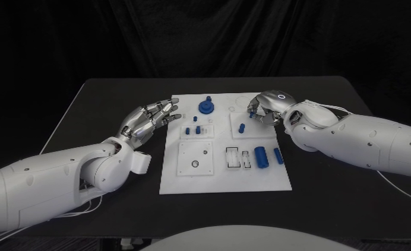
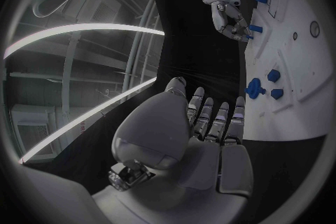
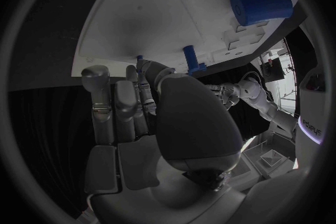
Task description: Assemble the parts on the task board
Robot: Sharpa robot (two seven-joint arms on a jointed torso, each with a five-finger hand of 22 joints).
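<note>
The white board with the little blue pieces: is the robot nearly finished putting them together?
Not yet, by the look of it. Some pieces already stand on the white board: a round blue knob and small pegs. The right hand is working over the board's far right corner, and it seems to hold a piece. The left hand hovers open at the board's left edge. Two blue cylinders lie loose, probably waiting.

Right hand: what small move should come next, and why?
Probably lift the small blue part its fingers have closed on. The right hand is curled over the task board's far right area with its fingertips at that part; the left hand is open beside the board.
</note>
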